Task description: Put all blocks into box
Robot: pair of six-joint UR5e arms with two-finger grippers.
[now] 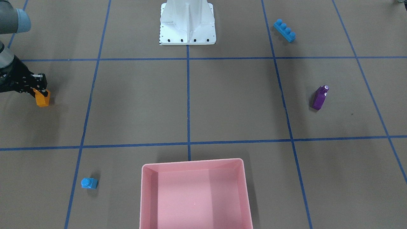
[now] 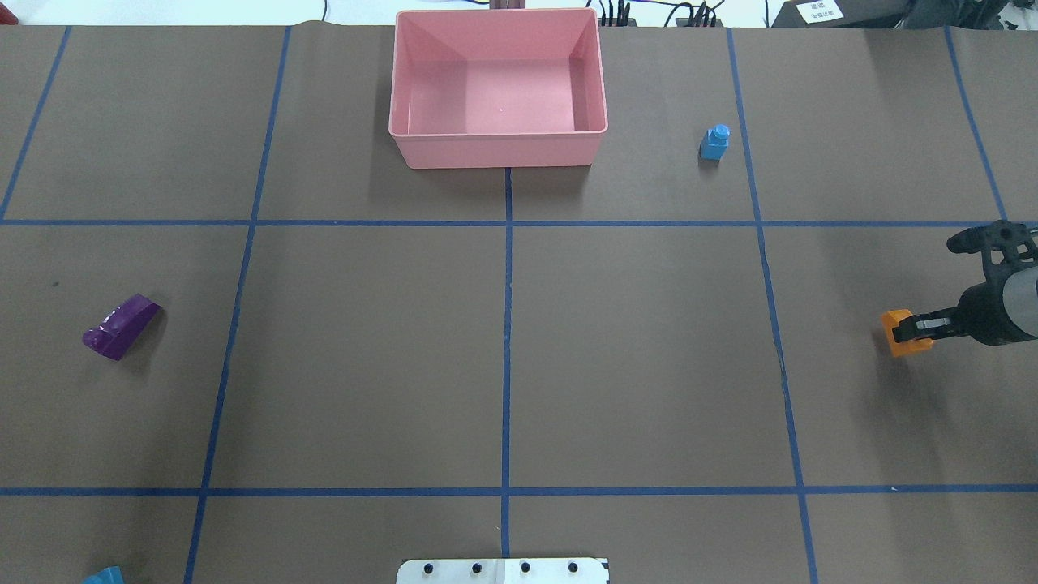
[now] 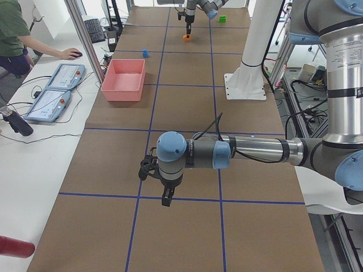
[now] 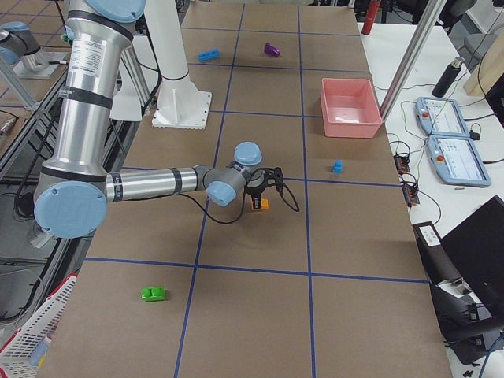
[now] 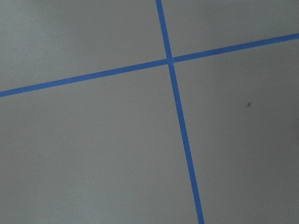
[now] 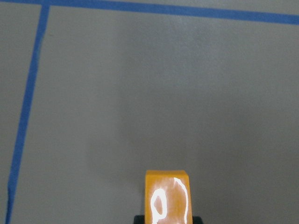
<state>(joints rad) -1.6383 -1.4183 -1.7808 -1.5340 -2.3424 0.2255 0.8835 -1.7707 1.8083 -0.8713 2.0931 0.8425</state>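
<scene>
My right gripper (image 1: 40, 93) is shut on the orange sloped block (image 1: 42, 100), low at the table near its right end; the block fills the bottom of the right wrist view (image 6: 168, 196). The pink box (image 2: 496, 152) stands at the far middle, with no block in it. The small blue block (image 2: 714, 143) stands right of the box. The purple block (image 2: 120, 326) lies on its side at the left. The long blue block (image 1: 284, 30) lies near my left side. The green block (image 4: 153, 294) lies beyond my right arm. My left gripper (image 3: 166, 198) hovers over bare table; I cannot tell its state.
The white robot base (image 1: 187, 25) stands at the near middle edge. Blue tape lines (image 5: 180, 126) grid the brown table. An operator (image 3: 14, 34) and tablets (image 3: 54, 96) are on a side bench beyond the box.
</scene>
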